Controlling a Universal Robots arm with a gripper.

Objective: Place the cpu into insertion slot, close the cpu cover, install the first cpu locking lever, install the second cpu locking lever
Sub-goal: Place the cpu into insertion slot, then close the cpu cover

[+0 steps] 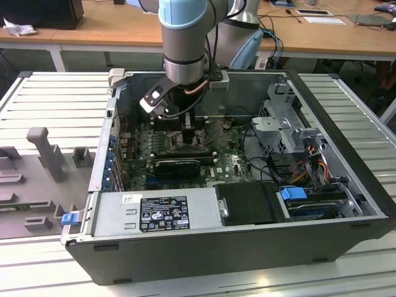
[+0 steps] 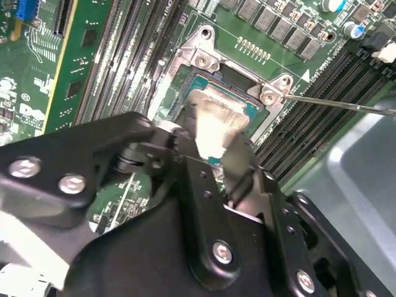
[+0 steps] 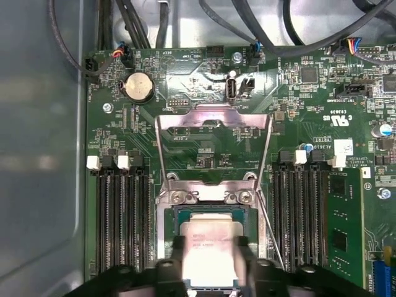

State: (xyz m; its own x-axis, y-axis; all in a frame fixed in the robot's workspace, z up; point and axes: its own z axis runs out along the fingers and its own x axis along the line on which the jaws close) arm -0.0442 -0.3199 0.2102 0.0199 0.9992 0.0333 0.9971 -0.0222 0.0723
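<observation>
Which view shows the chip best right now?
First wrist view: the chip faces the camera, lying in the socket between the open gripper fingers. Second wrist view shows it slanted, partly behind the gripper. In the exterior view the arm covers that spot.

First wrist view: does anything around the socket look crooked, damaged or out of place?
Nothing stands out. The cpu lies square to the insertion slot at the claw. The cpu cover is swung open, away from the slot. No damage shows on the motherboard.
</observation>
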